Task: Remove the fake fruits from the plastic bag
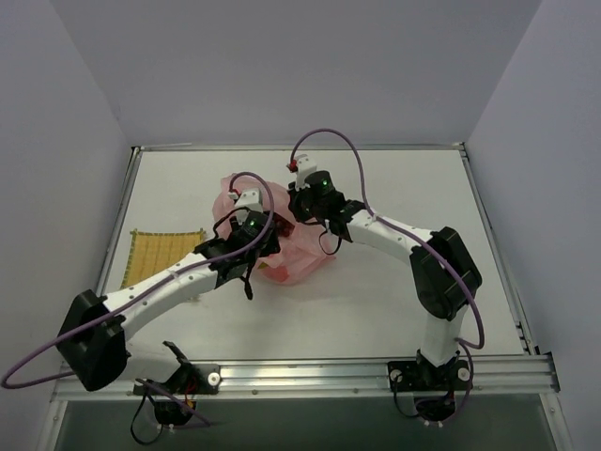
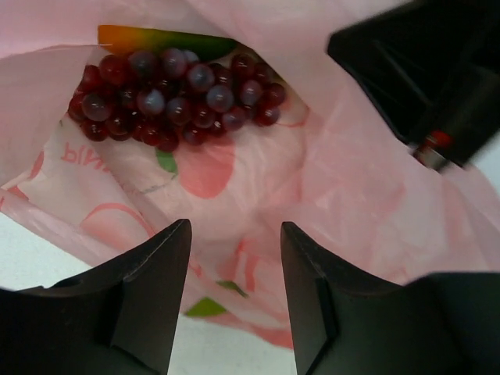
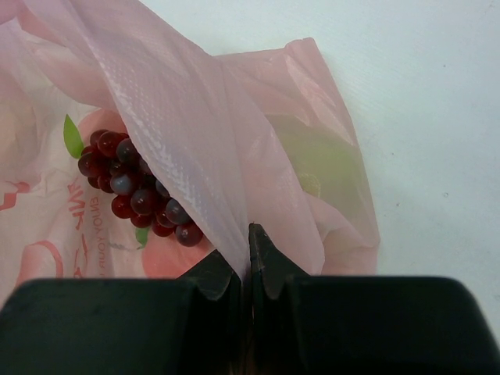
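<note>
Now the right pincer (image 3: 248, 234) is pinching a fold of the plastic bag (image 3: 195, 117) tight, while the left pincer (image 2: 234, 234), parted and empty, is hovering at its mouth, nearer to the grape cluster (image 2: 172, 101) that is lying crosswise straight ahead inside.
</note>
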